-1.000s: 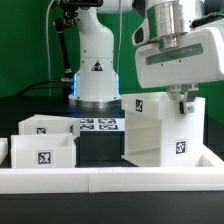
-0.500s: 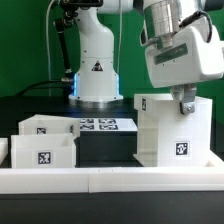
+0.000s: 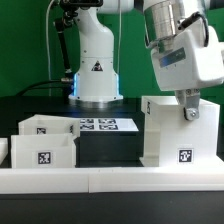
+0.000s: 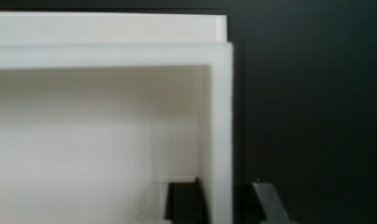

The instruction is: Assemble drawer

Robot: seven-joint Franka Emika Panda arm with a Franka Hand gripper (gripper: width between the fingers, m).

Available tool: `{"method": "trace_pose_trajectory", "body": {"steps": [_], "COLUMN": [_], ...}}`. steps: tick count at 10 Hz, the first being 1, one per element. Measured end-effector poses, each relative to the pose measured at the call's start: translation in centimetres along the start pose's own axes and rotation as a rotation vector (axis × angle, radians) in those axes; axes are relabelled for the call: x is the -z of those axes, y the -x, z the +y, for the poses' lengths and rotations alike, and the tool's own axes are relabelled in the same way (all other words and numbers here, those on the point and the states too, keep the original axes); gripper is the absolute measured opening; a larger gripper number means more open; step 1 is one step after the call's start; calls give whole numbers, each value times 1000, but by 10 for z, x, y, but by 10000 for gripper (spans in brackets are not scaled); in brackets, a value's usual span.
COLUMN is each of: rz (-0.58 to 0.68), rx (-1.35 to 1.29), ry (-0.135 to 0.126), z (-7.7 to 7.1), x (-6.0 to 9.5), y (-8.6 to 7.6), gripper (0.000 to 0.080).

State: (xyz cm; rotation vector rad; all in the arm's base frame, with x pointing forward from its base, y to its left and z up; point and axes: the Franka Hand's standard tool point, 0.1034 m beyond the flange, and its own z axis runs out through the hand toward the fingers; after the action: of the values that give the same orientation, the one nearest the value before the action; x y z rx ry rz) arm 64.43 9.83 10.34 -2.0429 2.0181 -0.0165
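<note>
A tall white drawer box (image 3: 180, 138) with black tags stands on the table at the exterior view's right. My gripper (image 3: 189, 110) reaches down over its top edge, with one finger inside and one outside the wall, shut on that wall. In the wrist view the box's thin white wall (image 4: 217, 120) runs between my dark fingers (image 4: 185, 203), and my gripper (image 4: 224, 206) grips its upper edge. Two smaller white drawer parts (image 3: 44, 148) stand together at the exterior view's left, each with a tag.
The marker board (image 3: 100, 125) lies flat in front of the robot's base (image 3: 97, 75). A low white rail (image 3: 110, 178) runs along the front of the table. Bare black table top lies between the drawer parts and the box.
The drawer box has slid toward the exterior view's right and turned a little, with my gripper moving along on its wall. The two small parts have not moved.
</note>
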Motion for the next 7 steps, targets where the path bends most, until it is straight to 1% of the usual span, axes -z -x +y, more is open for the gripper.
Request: {"method": "trace_pose_trajectory", "body": {"steps": [1,3,4,5,6,7], "rz": [-1,-1,-2,-1,-1,0], "rx": [0,1,3,10,52,71], "ry": [5,5,6,6,4,2], "z": [0,0,0,0,0,-1], "x": [0,-1,-1,-1,0,2], "y": [0,0,1,0,-1,-1], "gripper": [44,44,200,336,336,517]}}
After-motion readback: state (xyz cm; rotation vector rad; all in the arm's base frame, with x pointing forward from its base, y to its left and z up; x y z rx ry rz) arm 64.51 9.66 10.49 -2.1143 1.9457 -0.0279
